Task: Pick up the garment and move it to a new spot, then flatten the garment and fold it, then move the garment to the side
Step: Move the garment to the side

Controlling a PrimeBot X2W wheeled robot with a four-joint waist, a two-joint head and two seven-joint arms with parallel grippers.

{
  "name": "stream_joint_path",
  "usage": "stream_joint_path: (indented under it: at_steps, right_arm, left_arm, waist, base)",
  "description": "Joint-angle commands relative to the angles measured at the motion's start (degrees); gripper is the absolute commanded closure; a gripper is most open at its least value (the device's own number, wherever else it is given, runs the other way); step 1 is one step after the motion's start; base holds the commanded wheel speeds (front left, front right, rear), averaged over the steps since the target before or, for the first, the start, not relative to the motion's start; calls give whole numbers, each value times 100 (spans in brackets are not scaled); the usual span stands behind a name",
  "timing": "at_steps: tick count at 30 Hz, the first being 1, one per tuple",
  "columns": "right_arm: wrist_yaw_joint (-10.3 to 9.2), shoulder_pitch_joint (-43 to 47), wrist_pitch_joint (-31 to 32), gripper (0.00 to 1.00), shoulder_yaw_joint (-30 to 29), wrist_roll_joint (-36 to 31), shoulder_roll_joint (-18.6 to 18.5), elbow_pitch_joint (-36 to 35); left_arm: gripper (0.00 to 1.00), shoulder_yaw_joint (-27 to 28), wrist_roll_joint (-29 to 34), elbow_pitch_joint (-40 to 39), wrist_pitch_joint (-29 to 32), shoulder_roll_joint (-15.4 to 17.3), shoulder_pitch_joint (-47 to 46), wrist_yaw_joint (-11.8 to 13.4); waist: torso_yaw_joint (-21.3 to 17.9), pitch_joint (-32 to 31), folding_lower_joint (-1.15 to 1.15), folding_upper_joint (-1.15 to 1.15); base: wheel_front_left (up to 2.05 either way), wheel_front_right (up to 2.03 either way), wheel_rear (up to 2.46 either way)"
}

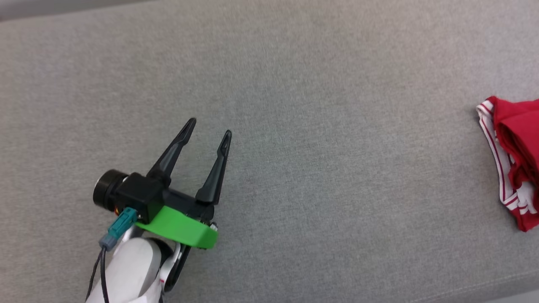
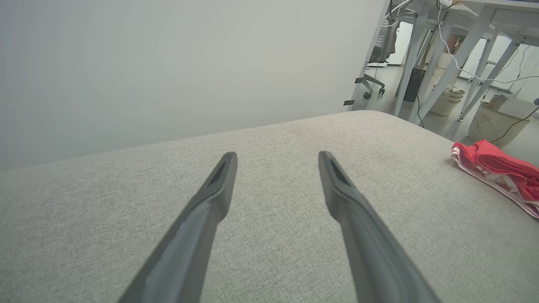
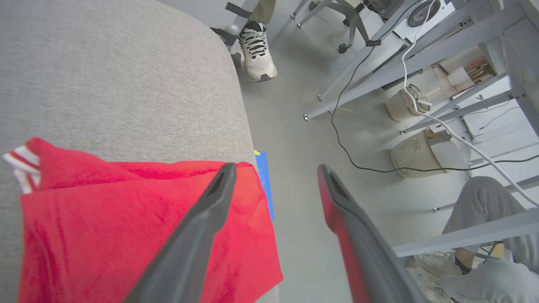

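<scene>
Surface: grey cushion of woven fabric is stretching across the head view, and a plain pale wall is standing behind its far edge in the left wrist view.
Garment: one red garment with white, red-striped trim is lying bunched and folded over itself at the cushion's right end. Its cloth is reaching the rounded end edge.
Right gripper: the right gripper is hanging over the cushion's right end with its jaws spread wide and gripping nothing.
Garment against the right jaws: one finger is showing over the red cloth near the cushion's edge. The other is showing past that edge, with floor behind it. A corner of the garment is showing between the jaws, and whether the first finger is touching the cloth cannot be told.
Left gripper: the left gripper is hovering over the cushion's left half, jaws spread wide and empty, with bare fabric between them.
Garment against the left jaws: the garment is lying well apart from them, off toward the cushion's right end.
Count: one garment and two grippers, each showing two long dark fingers.
Beyond the cushion's right end: two pale woven baskets are sitting on the floor among grey desk legs and trailing cables. One blue strip is lying just beside the cushion's base.
People: one pale laced shoe is standing near the cushion's far corner, and one bent leg in grey trousers is showing farther out from the cushion.
</scene>
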Motion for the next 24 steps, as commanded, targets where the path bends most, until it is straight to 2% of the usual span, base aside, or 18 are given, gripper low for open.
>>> stream_joint_path:
  at_steps: [1,8,16,20,24]
  right_arm:
    - [-4,130,3,0,73,108,123,-248]
    - [-4,673,-416,0,356,531,688,-1368]
    - [-4,1497,-1133,0,563,1174,1632,-2119]
    - [-4,1915,-1515,0,712,1345,2077,-2279]
    - [-4,2228,-1862,0,801,1425,2464,-2154]
  left_arm:
    - [0,79,-43,52,-30,-51,131,58]
    - [0,437,-42,471,-33,-175,630,303]
    - [0,627,-4,680,-34,-361,1002,316]
    - [0,707,15,738,-34,-485,1137,297]
    - [0,767,33,816,-34,-567,1248,211]
  waist:
    - [286,-785,0,0]
    - [617,-1466,0,0]
    - [1069,-1864,0,0]
    - [1280,-1964,0,0]
    - [1435,-2043,0,0]
  base:
    - [0,0,0]
    - [0,0,0]
    - [0,0,0]
    - [0,0,0]
    - [0,0,0]
